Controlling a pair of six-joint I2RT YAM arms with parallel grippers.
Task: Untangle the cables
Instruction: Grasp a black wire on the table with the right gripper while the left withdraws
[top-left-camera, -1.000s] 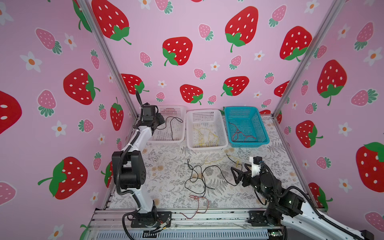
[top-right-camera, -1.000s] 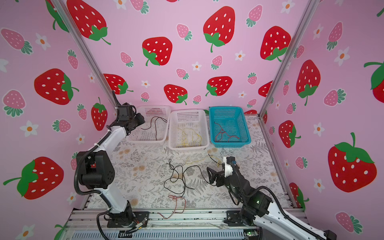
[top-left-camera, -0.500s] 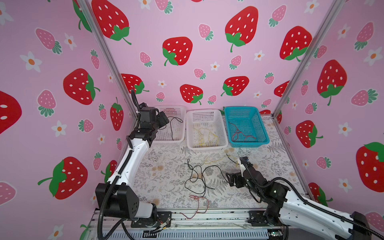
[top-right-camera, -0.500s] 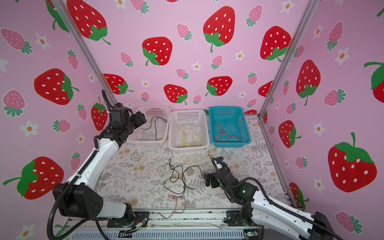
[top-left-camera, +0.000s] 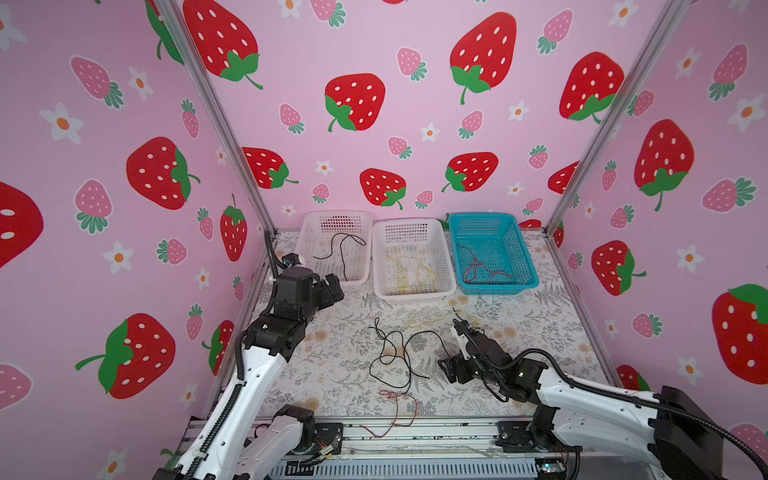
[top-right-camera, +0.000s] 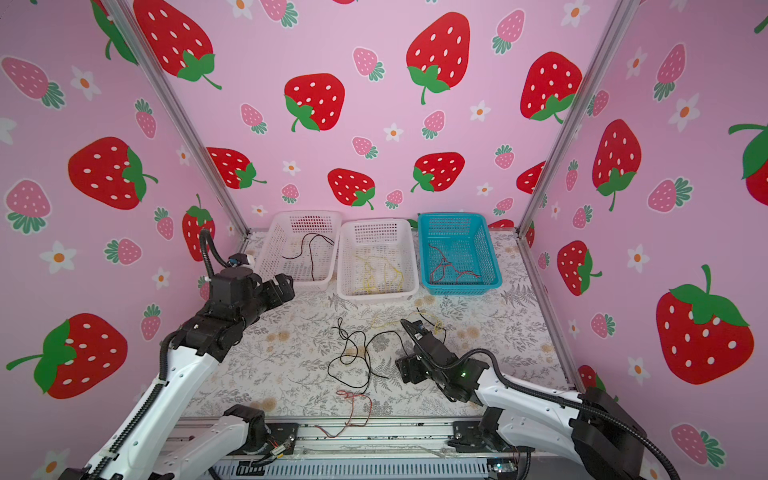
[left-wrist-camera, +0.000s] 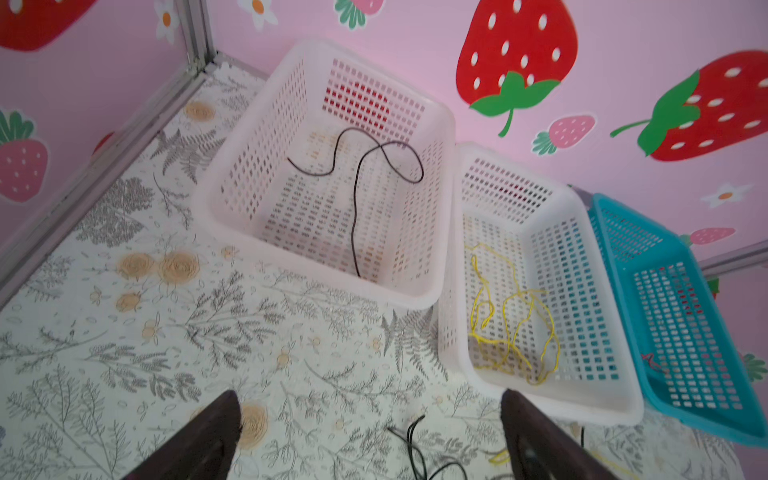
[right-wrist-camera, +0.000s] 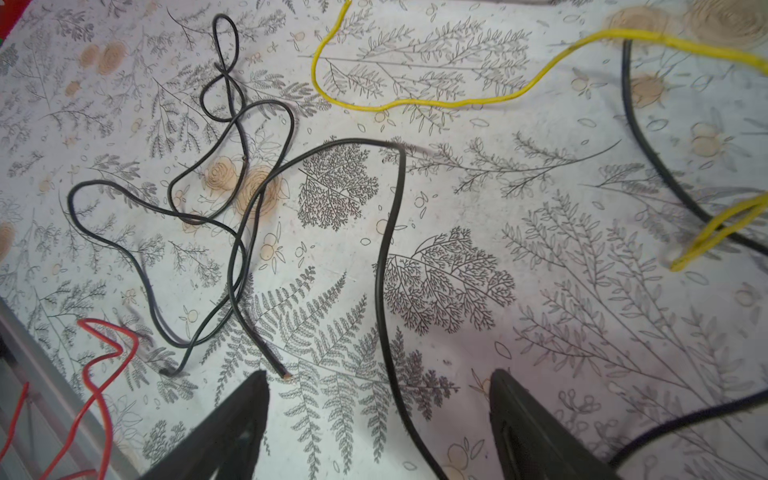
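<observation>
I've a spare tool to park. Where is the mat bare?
Bare: the mat between the left arm and the black cable tangle, and the strip between the right arm and the right wall, before the blue basket. Crowded: centre and front edge, with yellow cable and red cable.

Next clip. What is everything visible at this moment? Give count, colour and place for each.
white perforated plastic baskets: two, white, back left and back middle
teal perforated plastic basket: one, teal, back right
black wire: one, black, in the left white basket
yellow wires: count unclear, yellow, in the middle white basket
red wires: count unclear, red, in the teal basket
loose black wires: at least two, black, tangled mid-table
loose yellow wire: count unclear, yellow, behind the tangle
loose red wire: one, red, front edge
floral table cover: one, white and grey
left gripper: black, open, empty, before the left basket
right gripper: black, open, astride a black wire
</observation>
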